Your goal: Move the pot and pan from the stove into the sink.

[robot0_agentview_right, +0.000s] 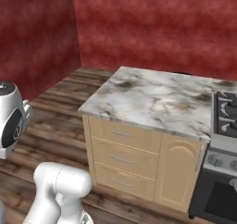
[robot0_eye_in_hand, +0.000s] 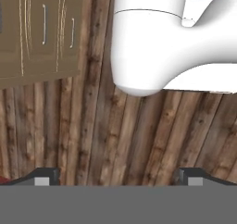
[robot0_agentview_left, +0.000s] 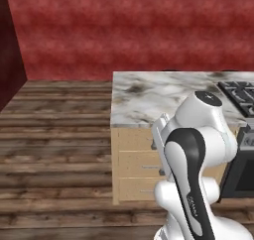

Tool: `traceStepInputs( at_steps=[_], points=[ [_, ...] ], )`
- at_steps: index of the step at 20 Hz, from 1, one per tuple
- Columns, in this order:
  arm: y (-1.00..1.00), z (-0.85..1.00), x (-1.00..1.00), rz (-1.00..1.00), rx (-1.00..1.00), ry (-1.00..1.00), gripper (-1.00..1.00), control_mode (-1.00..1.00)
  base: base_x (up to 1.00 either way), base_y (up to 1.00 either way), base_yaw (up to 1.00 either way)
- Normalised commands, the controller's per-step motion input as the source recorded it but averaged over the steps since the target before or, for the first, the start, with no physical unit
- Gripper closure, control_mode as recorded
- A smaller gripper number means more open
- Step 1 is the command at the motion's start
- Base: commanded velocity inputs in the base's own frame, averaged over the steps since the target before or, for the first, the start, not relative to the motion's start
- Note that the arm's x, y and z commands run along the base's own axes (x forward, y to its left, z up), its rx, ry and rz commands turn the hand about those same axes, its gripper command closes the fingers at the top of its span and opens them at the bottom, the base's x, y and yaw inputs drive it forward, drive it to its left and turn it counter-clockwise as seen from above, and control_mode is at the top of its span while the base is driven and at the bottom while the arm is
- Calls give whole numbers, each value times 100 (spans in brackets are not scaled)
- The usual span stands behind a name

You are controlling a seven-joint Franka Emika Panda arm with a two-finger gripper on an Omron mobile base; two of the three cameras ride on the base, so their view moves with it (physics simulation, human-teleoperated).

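The stove [robot0_agentview_left: 240, 96] shows just its left burners and black grates at the right edge of the left base view. In the right base view the stove [robot0_agentview_right: 225, 113] stands right of the counter, with knobs and the oven front below. The pot, the pan and the sink are out of view. My gripper [robot0_eye_in_hand: 118, 177] points down at the wooden floor, its two dark fingertips [robot0_eye_in_hand: 45, 176] set wide apart. It is open with nothing between them.
A marbled white counter [robot0_agentview_left: 149, 97] [robot0_agentview_right: 152, 98] tops a light wood cabinet with drawers [robot0_agentview_right: 121, 158] [robot0_eye_in_hand: 41, 33] left of the stove. Wooden plank floor [robot0_agentview_left: 54, 150] spreads to the left. Red walls [robot0_agentview_right: 152, 24] close the room behind.
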Motion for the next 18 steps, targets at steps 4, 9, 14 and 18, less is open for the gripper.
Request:
traceStepInputs(
  at_steps=[4, 9, 14, 18],
  points=[
    [0, 0, 0, 0, 0, 0, -100, 100, 0, -73, 0],
    [0, 0, 0, 0, 0, 0, -100, 100, 0, -81, 0],
    [0, 0, 0, 0, 0, 0, -100, 100, 0, -83, 0],
    [0, 0, 0, 0, 0, 0, -100, 100, 0, -84, 0]
  ],
)
